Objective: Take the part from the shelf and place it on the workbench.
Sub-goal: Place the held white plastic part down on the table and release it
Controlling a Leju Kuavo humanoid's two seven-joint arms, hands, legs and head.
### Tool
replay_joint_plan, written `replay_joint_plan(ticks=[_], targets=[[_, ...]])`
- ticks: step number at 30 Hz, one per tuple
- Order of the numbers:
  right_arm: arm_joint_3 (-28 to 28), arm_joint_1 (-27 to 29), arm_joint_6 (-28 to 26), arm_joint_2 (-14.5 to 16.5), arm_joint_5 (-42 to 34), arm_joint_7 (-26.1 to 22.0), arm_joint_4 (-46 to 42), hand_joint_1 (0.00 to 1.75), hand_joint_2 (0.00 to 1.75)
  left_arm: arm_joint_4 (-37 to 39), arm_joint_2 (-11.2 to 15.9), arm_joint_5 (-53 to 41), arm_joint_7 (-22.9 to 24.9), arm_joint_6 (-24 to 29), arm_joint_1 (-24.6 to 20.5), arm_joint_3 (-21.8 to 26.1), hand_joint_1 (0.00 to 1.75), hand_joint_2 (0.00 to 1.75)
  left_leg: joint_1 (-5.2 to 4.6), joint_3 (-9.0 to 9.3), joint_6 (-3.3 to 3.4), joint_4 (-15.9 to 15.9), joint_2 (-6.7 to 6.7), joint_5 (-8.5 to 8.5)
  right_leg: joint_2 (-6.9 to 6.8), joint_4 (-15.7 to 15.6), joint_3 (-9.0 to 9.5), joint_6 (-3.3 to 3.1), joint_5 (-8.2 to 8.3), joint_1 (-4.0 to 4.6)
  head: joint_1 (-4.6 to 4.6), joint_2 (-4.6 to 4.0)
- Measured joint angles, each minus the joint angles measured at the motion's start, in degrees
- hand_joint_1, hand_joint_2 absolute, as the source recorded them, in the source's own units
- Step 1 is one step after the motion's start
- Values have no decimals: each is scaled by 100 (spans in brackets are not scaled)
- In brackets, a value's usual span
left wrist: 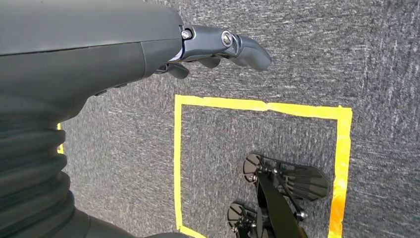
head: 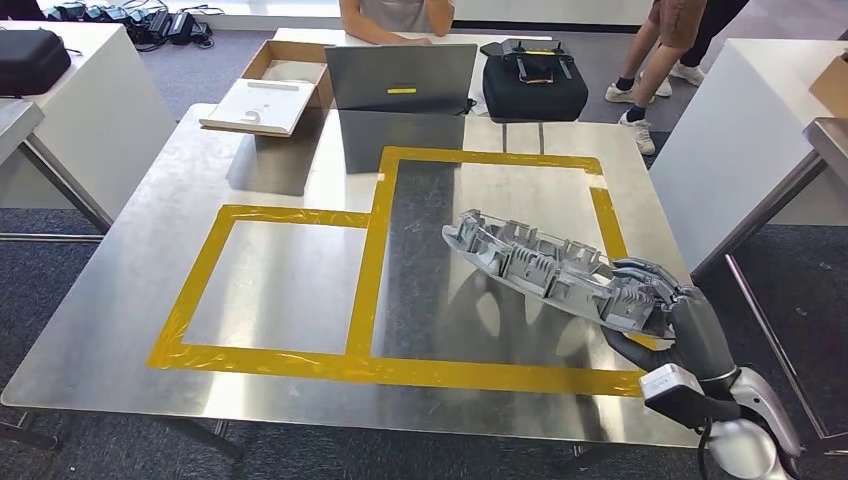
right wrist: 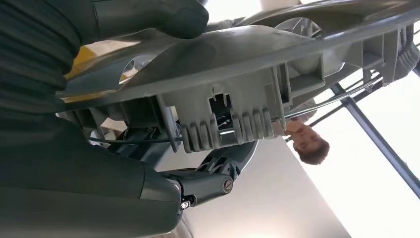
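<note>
Round grey ribbed plastic part [head: 545,268]: gripped at its rim by right robot hand [head: 668,315], above steel worktop [head: 300,290]. Left robot hand [left wrist: 218,47]: empty, fingers loosely curled.

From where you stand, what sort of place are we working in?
Probably a robotics lab or test workshop: a steel workbench marked with yellow tape zones, a laptop and equipment case behind it, and the right hand holding a grey moulded part.
</note>
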Motion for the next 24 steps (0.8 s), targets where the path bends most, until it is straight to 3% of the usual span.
replay_joint_plan(ticks=[9, 15, 19, 24], targets=[[331, -1247, -233, 8, 1041, 229, 1925, 175, 175, 2, -1, -8, -8, -25, -4, 21, 0, 175, 0, 7, -7, -5, -4, 5, -1, 7, 6, 0, 0, 1, -1, 0], [1008, -2488, -276, 100, 1445, -9, 3732, 175, 175, 11, -8, -14, -150, 69, -12, 49, 0, 175, 0, 11, -13, -8, -2, 9, 1, 15, 3, -3, 2, 1, 1, 0], [1604, -3349, -264, 318, 1514, -78, 4897, 175, 175, 14, -8, -74, -268, 127, -15, 50, 0, 175, 1, 17, -21, -10, -2, 15, 2, 19, 3, -5, 3, 1, -1, 0], [2178, -3820, -305, 775, 1566, -59, 5750, 175, 175, 19, -19, -120, -332, 270, -17, 50, 0, 175, 1, 21, -27, -19, -3, 18, 2, 22, 2, -7, 1, 3, -1, 0]])
